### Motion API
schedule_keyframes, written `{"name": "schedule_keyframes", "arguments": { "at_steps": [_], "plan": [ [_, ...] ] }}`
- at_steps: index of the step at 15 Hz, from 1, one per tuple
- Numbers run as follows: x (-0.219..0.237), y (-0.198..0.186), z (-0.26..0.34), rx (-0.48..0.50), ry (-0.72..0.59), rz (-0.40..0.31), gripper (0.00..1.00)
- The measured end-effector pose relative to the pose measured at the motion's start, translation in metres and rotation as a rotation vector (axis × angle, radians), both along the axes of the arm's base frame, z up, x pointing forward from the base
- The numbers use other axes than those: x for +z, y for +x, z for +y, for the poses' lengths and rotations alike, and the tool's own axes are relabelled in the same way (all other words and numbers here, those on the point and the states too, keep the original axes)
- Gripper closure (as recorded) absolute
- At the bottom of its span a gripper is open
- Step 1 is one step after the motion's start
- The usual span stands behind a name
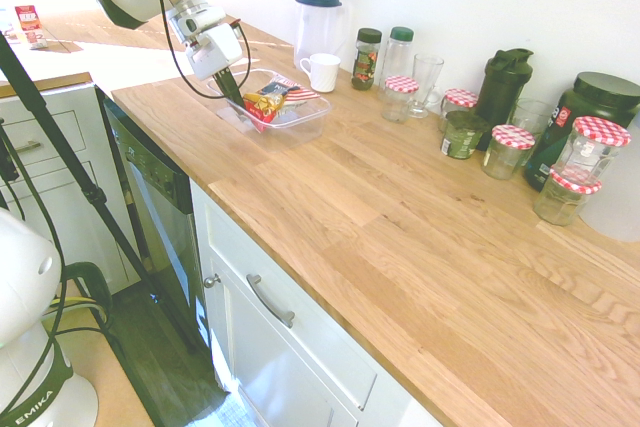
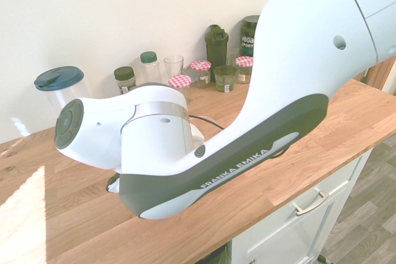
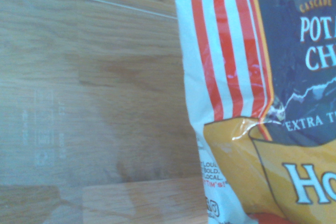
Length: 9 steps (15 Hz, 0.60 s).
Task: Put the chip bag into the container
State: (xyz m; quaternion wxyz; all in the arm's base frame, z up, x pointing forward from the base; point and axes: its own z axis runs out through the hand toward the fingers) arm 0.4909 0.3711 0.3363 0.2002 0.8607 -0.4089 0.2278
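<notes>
The chip bag (image 1: pixel 268 102), red and yellow with a red-and-white striped end, sits inside the clear container (image 1: pixel 305 119) at the far left of the wooden counter. Its striped end leans on the far rim. My gripper (image 1: pixel 241 96) comes down from the upper left and is shut on the bag's near end, within the container's walls. In the wrist view the chip bag (image 3: pixel 247 103) fills the right side, with the container's clear floor and rim (image 3: pixel 89 4) beside it. In the second exterior view the arm hides both the bag and the container.
A clear pitcher (image 1: pixel 318 22) and a white mug (image 1: pixel 322 72) stand just behind the container. Spice jars (image 1: pixel 367 57), a glass (image 1: pixel 425 77), several checked-lid jars (image 1: pixel 510 150) and dark bottles (image 1: pixel 503 85) line the wall to the right. The counter's front edge (image 1: pixel 300 277) drops to the cabinets.
</notes>
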Motion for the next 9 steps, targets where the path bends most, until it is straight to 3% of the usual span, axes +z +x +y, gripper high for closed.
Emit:
{"name": "schedule_keyframes", "arguments": {
  "at_steps": [5,9],
  "plan": [
    [-0.002,-0.003,-0.001,-0.036,0.025,-0.034,0.00],
    [0.051,-0.009,-0.014,-0.049,0.090,-0.119,0.00]
  ]
}}
